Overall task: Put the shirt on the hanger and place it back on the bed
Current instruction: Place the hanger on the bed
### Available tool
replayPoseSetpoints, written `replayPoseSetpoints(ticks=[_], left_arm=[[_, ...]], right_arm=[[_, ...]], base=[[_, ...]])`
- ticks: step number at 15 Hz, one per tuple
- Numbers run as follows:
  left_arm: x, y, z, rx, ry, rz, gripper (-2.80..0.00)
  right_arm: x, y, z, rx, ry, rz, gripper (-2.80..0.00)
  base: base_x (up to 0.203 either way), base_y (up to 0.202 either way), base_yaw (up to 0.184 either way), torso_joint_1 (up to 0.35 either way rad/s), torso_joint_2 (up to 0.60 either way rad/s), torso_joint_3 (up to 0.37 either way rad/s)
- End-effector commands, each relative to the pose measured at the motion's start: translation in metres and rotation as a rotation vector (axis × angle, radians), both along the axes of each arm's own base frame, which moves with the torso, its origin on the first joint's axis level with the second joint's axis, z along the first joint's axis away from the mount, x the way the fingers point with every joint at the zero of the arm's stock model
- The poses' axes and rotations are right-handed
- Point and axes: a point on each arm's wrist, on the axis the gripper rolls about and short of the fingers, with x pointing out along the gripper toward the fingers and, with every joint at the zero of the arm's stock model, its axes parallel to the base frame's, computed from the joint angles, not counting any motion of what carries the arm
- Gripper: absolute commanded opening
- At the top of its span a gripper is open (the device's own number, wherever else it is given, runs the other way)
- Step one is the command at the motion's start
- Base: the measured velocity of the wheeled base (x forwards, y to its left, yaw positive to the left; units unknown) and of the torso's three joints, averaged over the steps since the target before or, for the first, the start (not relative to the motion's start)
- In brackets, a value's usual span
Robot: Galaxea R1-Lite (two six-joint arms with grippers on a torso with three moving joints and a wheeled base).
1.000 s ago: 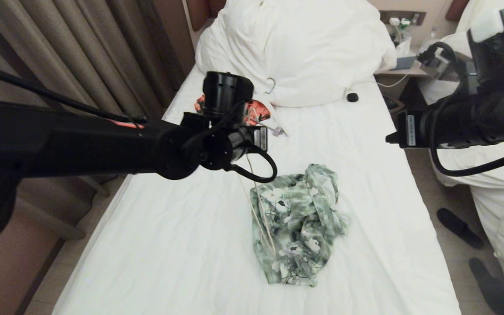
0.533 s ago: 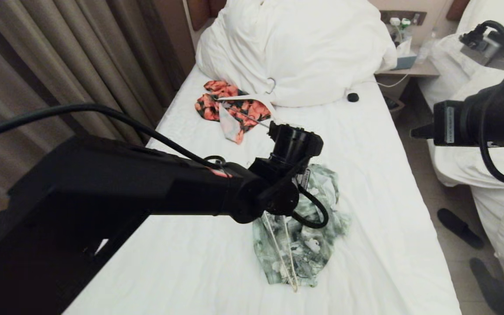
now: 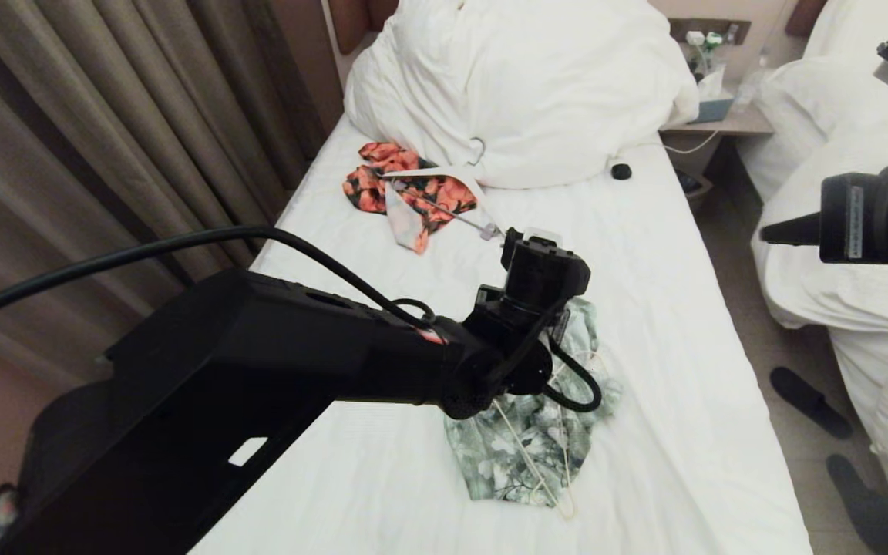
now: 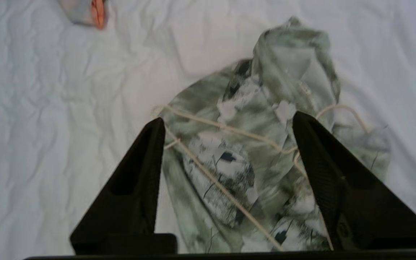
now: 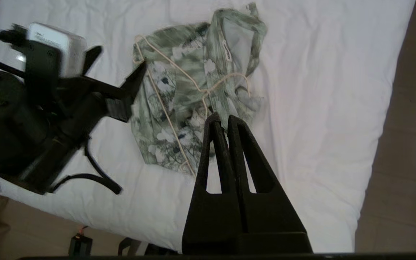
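overhead, wrinkled white bed (image 3: 667,324), crumpled shirt (image 3: 521,447), curtains (image 3: 105,131), left hand (image 4: 229,122) released

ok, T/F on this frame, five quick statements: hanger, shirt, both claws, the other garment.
1. The thin cream wire hanger lies on top of the crumpled green-and-white floral shirt. True.
2. The left claw is clamped on the hanger. False: its jaws stand apart above the shirt, holding nothing.
3. The right claw is shut and empty. True.
4. The shirt hangs off the white-sheeted bed. False: it lies wholly on the sheet.
5. The orange-red floral garment covers the shirt. False: it lies apart, near the pillows.
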Motion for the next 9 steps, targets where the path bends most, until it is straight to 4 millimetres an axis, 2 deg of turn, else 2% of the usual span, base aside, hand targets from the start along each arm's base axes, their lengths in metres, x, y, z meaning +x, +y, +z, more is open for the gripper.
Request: replayPoseSetpoints(ticks=[1, 2, 3, 6, 9], left_arm=[[-0.008, 0.016, 0.006, -0.003, 0.013, 0.015, 0.0], [-0.01, 0.025, 0.008, -0.013, 0.024, 0.025, -1.07], [-0.01, 0.035, 0.01, -0.034, 0.031, 0.028, -2.8], [-0.004, 0.076, 0.02, -0.077, 0.045, 0.035, -2.8], [0.0, 0.141, 0.03, -0.122, 0.049, 0.104, -2.8]], right_arm=[[-0.004, -0.002, -0.005, -0.005, 0.014, -0.004, -2.8], [-0.003, -0.002, -0.011, -0.015, 0.036, -0.005, -2.8], [-0.003, -0.002, -0.019, -0.024, 0.061, -0.007, -2.8], [-0.004, -0.002, -0.036, -0.042, 0.119, -0.014, -2.8], [-0.023, -0.011, -0.043, -0.016, 0.13, -0.033, -2.8]], base=[[0.0, 0.0, 0.0, 0.0, 0.0, 0.0], [0.0, 0.0, 0.0, 0.0, 0.0, 0.0], [0.0, 0.0, 0.0, 0.0, 0.0, 0.0], [0.0, 0.0, 0.0, 0.0, 0.0, 0.0], [0.0, 0.0, 0.0, 0.0, 0.0, 0.0]])
